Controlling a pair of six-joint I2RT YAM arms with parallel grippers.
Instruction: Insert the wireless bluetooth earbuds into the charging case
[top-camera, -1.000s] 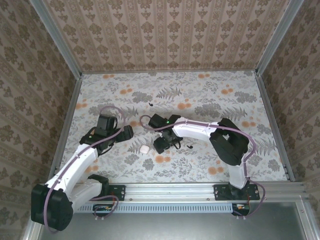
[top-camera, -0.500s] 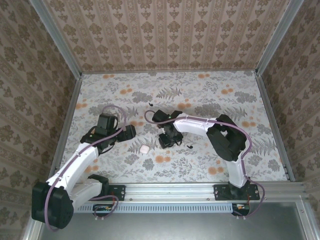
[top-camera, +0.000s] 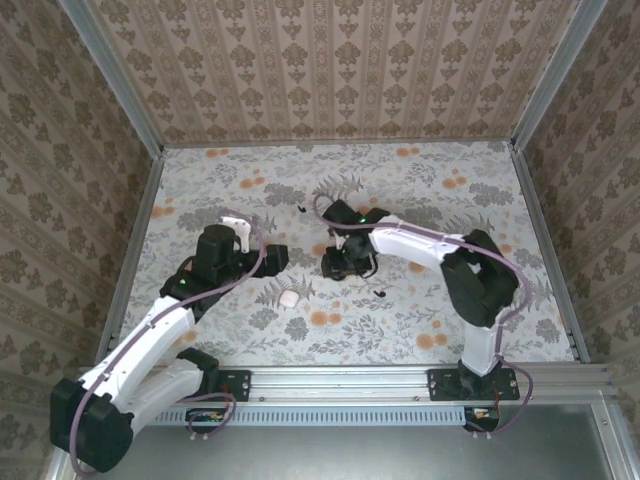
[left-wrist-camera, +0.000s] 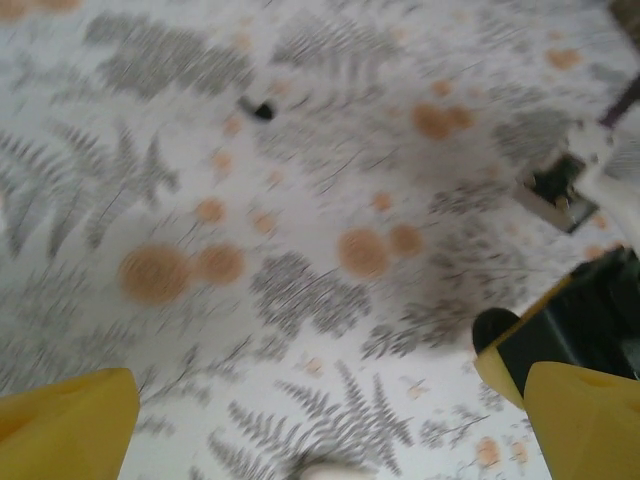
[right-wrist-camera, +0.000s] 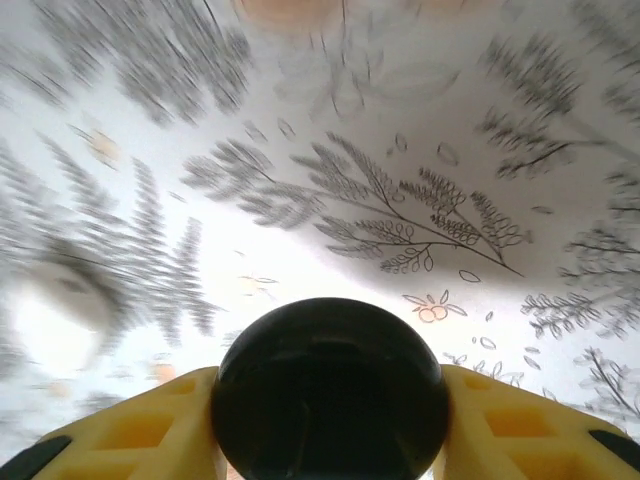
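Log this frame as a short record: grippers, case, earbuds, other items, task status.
left gripper: open, holding nothing
right gripper: shut on the charging case
far earbud: loose on the table
near earbud: loose on the table, just right of the right gripper
white pebble: on the table, between the two grippers
task status: both earbuds outside the case

Charging case (right-wrist-camera: 330, 400) sitting between the right fingers (right-wrist-camera: 150, 425), over mid-worktop (top-camera: 450, 200). One earbud (top-camera: 302, 209) lying behind it (toward the far wall), the other earbud (top-camera: 381, 294) lying near-right. Pebble-like object (top-camera: 290, 298) lying near-left.
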